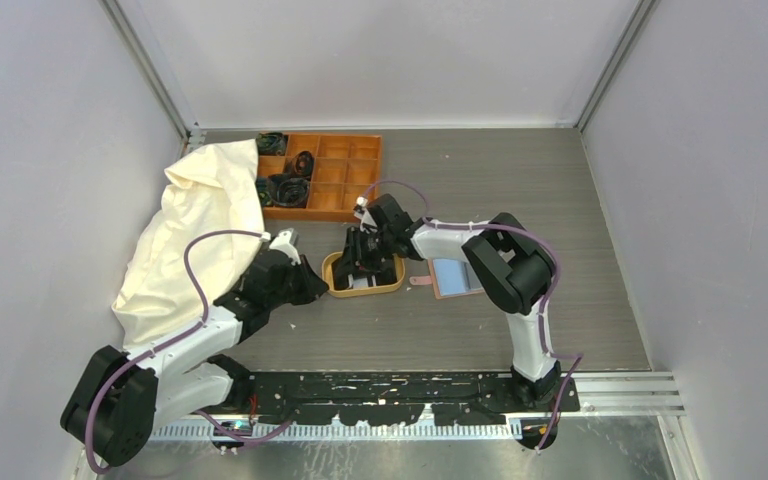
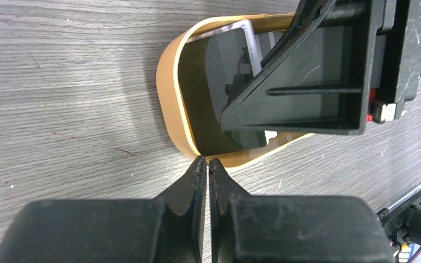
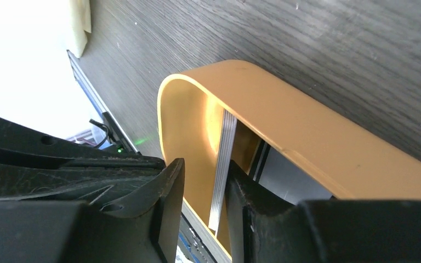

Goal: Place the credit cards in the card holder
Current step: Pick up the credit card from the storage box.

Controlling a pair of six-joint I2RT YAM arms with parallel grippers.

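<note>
Pressing its jaws together, the left gripper rests low over the table with its tips just beside the near rim of the tray, at the tray's left end; it holds nothing. Behind it, the left arm bends back toward its base at the near-left corner.

Inside the tray lie the cards, glossy black on top, with a pale one showing between dark ones in the pile. The right gripper is down in the tray from the other side, its dark body covering much of the pile in the left wrist view. In the right wrist view its jaws stand partway apart, and the striped edge of the stacked cards shows between them. That edge sits close against one finger, and a strip of tray wall shows on the other side. The fingers do not grip the stack yet.

Just right of the tray, apart from it, the holder lies open and flat on the table, its pale lining up inside a reddish-brown border and a small tab pointing toward the tray. The right arm's elbow hangs over its right edge.

Farther back, the orange box sits near the rear wall, with dark coiled items in its left compartments. A cream cloth lies heaped from the box's left side down along the left wall.
</note>
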